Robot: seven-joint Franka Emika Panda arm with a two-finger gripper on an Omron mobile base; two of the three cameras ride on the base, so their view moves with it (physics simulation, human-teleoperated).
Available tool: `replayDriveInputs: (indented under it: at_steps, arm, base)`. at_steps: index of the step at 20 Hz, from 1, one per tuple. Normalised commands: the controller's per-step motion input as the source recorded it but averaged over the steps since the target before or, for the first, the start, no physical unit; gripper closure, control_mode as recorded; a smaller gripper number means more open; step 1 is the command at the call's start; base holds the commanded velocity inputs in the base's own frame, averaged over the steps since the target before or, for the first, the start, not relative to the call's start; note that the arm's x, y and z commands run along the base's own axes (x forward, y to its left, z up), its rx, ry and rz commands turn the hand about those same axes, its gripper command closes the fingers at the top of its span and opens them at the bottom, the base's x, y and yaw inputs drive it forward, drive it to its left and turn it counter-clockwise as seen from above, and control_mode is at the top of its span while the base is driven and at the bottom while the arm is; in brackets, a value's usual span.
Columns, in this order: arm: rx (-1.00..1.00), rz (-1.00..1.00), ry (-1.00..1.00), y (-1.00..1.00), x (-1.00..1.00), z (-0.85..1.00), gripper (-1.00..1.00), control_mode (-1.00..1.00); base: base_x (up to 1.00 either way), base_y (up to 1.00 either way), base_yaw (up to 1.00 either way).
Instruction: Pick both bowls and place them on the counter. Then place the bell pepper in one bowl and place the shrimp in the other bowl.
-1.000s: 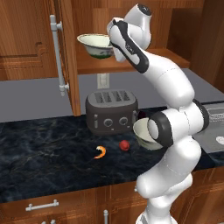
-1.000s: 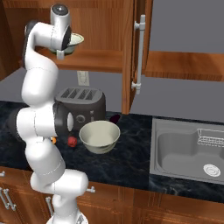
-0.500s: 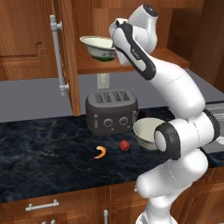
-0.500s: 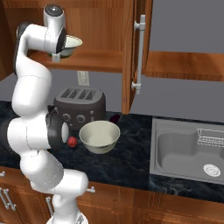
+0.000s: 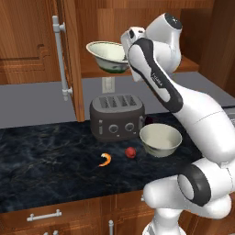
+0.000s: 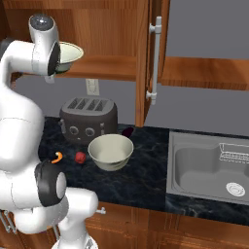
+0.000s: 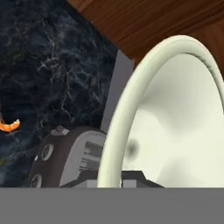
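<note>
- Up high, the open wooden cupboard [image 5: 137, 27] frames the arm's raised hand, its door [image 5: 69, 59] swung out to the left in the left base view.
- Below it runs the black marble counter [image 5: 50, 160], with a steel sink [image 6: 209, 168] set in at the far right.
- Against the wall stands a dark grey toaster [image 5: 117, 114].
- Just right of the toaster, the deeper cream bowl [image 5: 160, 139] sits upright on the counter.
- Held in the air at cupboard-shelf height is the wider shallow bowl [image 5: 109, 56], tilted; the gripper [image 5: 128, 46] is clamped shut on its rim.
- Ahead of the toaster lies the red bell pepper [image 5: 131, 152], near the deeper bowl but not touching it.
- Left of the pepper rests the orange shrimp [image 5: 106, 159], apart from it.
</note>
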Motion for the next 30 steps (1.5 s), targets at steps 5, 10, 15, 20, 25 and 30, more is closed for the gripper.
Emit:
replayDriveInputs:
  at_steps: [5, 10, 15, 20, 25, 30]
  arm:
    - [0.0, 0.0, 0.0, -0.02, -1.0, -0.21, 1.0, -1.0]
    - [0.0, 0.0, 0.0, -0.05, -1.0, -0.27, 1.0, -1.0]
    - [0.0, 0.0, 0.0, -0.02, -0.99, -0.41, 1.0, -1.0]
    - [-0.05, 0.0, 0.05, 0.02, -0.66, -0.58, 1.0, -1.0]
    - [-0.09, 0.03, 0.12, 0.17, -0.32, -0.63, 1.0, -1.0]
    - [-0.05, 0.03, 0.09, 0.32, -0.01, -0.6, 1.0, -1.0]
  base:
    - [0.0, 0.0, 0.0]
    - [0.0, 0.0, 0.0]
    - [0.0, 0.0, 0.0]
    - [0.0, 0.0, 0.0]
    - [0.0, 0.0, 0.0]
    - [0.0, 0.0, 0.0]
